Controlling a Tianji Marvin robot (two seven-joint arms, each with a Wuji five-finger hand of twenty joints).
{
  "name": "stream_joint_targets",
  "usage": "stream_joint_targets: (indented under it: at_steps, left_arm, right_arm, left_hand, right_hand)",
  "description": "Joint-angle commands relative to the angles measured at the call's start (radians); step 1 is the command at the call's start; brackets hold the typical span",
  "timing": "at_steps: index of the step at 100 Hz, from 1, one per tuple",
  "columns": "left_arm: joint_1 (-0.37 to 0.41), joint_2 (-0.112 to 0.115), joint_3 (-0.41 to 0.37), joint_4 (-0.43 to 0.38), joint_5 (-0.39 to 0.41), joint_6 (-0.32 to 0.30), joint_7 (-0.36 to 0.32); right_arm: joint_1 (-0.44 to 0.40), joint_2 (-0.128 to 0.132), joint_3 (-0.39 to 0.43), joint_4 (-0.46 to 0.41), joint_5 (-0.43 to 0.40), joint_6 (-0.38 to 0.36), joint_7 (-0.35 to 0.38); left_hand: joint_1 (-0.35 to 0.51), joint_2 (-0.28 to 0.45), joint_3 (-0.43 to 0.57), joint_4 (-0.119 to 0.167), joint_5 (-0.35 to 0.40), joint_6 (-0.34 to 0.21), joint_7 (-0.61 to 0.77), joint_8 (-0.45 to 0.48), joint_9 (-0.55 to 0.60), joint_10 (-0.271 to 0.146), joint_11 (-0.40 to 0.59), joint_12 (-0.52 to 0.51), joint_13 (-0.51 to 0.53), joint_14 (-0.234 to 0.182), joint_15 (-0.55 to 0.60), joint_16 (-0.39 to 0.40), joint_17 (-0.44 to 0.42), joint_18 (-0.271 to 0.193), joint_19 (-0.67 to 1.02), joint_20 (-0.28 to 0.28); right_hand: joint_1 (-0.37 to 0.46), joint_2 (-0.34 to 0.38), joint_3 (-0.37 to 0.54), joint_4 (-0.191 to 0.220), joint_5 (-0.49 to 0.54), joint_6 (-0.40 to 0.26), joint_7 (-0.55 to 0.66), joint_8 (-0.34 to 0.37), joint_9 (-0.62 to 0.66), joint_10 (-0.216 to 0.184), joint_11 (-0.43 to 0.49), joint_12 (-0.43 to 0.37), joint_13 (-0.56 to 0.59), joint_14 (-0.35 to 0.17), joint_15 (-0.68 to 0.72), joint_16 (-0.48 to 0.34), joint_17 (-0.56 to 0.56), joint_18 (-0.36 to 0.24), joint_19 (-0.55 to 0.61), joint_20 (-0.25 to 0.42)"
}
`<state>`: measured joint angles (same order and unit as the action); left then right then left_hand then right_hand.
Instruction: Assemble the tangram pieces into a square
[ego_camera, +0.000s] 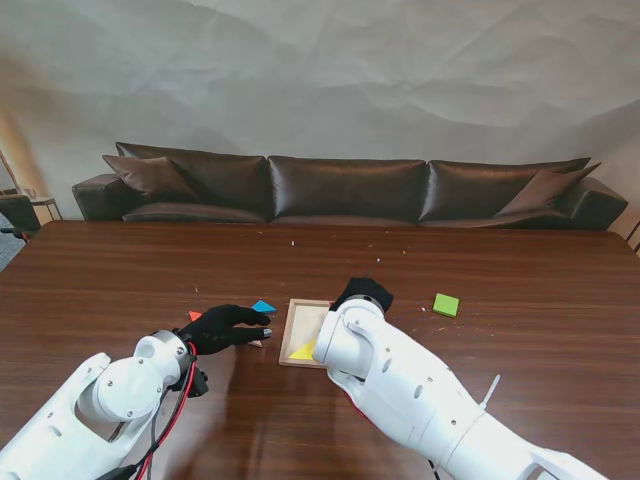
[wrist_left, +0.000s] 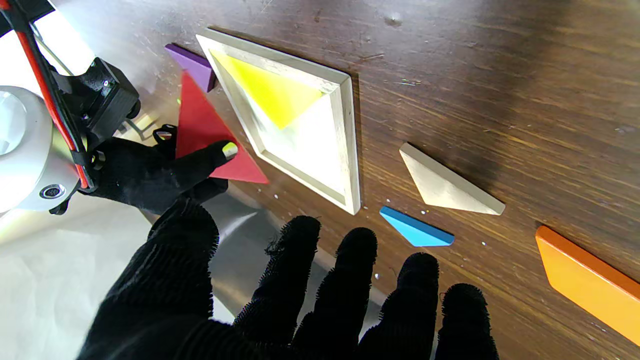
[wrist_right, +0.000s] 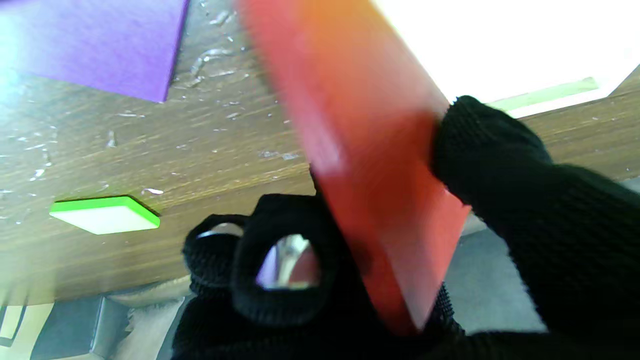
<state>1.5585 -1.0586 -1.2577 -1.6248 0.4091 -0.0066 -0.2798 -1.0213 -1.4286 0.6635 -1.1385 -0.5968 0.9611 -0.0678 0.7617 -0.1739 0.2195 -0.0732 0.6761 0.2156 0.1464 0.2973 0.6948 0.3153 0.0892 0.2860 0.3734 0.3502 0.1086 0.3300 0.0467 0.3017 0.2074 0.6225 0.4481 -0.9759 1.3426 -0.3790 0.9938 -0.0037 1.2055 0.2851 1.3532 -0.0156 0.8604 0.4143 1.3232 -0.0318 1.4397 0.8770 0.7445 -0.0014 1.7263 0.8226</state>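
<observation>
Dark wooden table (ego_camera: 120, 280) stretches toward a brown leather sofa (ego_camera: 345, 188) set against a pale wall. Near its middle lies the square wooden tray (wrist_left: 350, 125), with one yellow triangle (wrist_left: 270, 90) already seated in a corner and the rest of its floor bare. The right hand (wrist_right: 350, 260) grasps the red triangle (wrist_right: 370, 165) between thumb and fingers and holds it tilted, just beside the tray's edge on the right-arm side; in the stand view the arm hides the piece. The open floor lies directly toward the tray from that hand, so the coming move likely turns on swinging the red triangle's long edge to meet the yellow piece's diagonal. The left hand (wrist_left: 310, 295) hovers released, fingers spread, to the tray's left, near a blue piece (wrist_left: 415, 230), a plain wooden triangle (wrist_left: 450, 185) and an orange piece (wrist_left: 590, 280). A purple piece (wrist_right: 100, 45) and a green square (wrist_right: 105, 215) lie apart on the right.
</observation>
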Motion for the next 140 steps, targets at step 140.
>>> stream_joint_targets:
  at_steps: [140]
  left_arm:
    - [-0.016,-0.002,0.020,0.008,-0.015,0.014,-0.034]
  right_arm:
    - [0.106,-0.017,-0.169,0.184,0.175,0.033,-0.091]
  left_hand:
    - [0.002,0.026,0.000,0.037,0.023,0.011,0.004,0.002,0.018,0.005,0.005,0.013,0.020,0.009,0.010,0.017,0.005,-0.011,-0.014,0.013]
  right_hand:
    - [-0.044,-0.038,-0.008,0.047,0.104,0.154,-0.032,0.033,0.109,0.063,0.103,0.048,0.005,-0.274,0.110,0.060,0.462,-0.170,0.260,0.045]
